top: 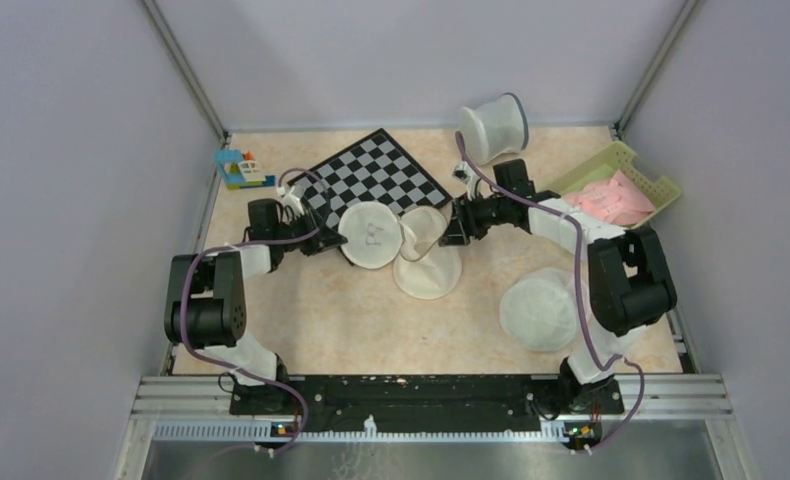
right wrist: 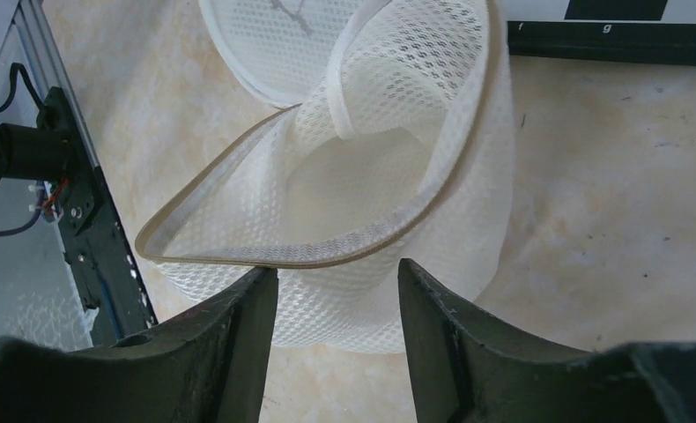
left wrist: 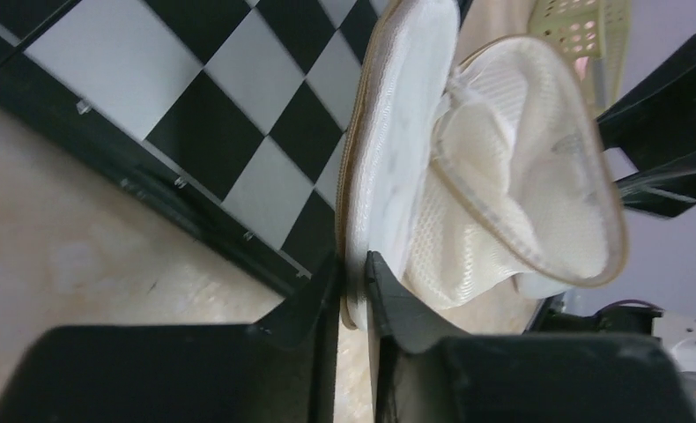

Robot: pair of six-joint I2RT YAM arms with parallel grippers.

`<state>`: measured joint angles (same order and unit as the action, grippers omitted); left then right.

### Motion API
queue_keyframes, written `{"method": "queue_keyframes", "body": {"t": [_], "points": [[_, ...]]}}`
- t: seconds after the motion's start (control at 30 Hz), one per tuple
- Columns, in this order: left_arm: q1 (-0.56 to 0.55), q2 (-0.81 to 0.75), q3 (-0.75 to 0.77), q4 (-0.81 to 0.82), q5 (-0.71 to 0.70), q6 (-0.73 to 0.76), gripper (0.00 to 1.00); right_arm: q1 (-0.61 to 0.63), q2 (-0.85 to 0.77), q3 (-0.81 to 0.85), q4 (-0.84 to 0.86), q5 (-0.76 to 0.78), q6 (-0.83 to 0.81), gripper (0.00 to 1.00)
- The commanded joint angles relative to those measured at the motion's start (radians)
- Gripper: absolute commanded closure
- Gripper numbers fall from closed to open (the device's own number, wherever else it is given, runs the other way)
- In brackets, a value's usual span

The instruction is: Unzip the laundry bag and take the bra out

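Most of the task seems done, in my judgement: the laundry bag [top: 371,235] stands open near the table centre, just in front of the chessboard [top: 376,175], w/ the face that carries the small black drawing on the left, a second round flap lifted beside it and the mesh body hanging down to the table. Its zip edge [right wrist: 327,262], a beige band, gapes wide in the right wrist view, and inside I see only white mesh, no pink fabric. Soft pink fabric, which I take for the bra [top: 611,200], lies in the yellow-green basket [top: 639,168] at the far right, well apart from the bag; whether it is one garment or several I cannot tell. So unzip = done, removal = prob. done; what is left, I think, is only to let go of the bag. The left gripper [left wrist: 353,264] is closed almost fully and pinches the bag's rim between its fingers. The right gripper [right wrist: 337,269] has its fingers spread wide, w/ the zip edge just ahead of the tips, and it grips nothing. Surface: a beige, marble-like table [top: 351,320] w/ a metal rail [top: 421,395] along the near edge, where the arm bases sit. Also on it: a larger plain domed mesh bag [top: 539,308] at the right side, a white cylindrical bin [top: 494,128] that seems tipped on its side at the far edge, and a small toy of coloured blocks [top: 241,168] at the far left corner. Room: plain pale lilac-grey walls, close on three sides.
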<state>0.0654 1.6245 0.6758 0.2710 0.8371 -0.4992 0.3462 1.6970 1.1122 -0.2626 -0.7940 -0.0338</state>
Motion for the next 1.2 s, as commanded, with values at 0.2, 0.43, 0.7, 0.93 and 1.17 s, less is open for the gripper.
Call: {"method": "queue_keyframes", "body": {"t": [0.2,0.43,0.7,0.93,1.17], "points": [[-0.052,-0.170,0.147,-0.043,0.037,0.068,1.00,0.056,0.083,0.004,0.048,-0.013,-0.058,0.55],[-0.236,-0.298,0.271,-0.215,0.013,0.320,1.00,0.087,0.136,-0.001,0.083,-0.008,-0.046,0.56],[-0.449,-0.279,0.303,-0.337,-0.223,0.563,1.00,0.111,0.179,0.012,0.160,-0.035,0.027,0.56],[-0.507,-0.282,0.292,-0.328,-0.408,0.676,1.00,0.077,0.039,-0.005,0.110,-0.104,0.016,0.52],[-0.535,-0.323,0.291,-0.316,-0.501,0.791,1.00,-0.063,-0.060,-0.007,-0.012,-0.178,0.021,0.50]]}}
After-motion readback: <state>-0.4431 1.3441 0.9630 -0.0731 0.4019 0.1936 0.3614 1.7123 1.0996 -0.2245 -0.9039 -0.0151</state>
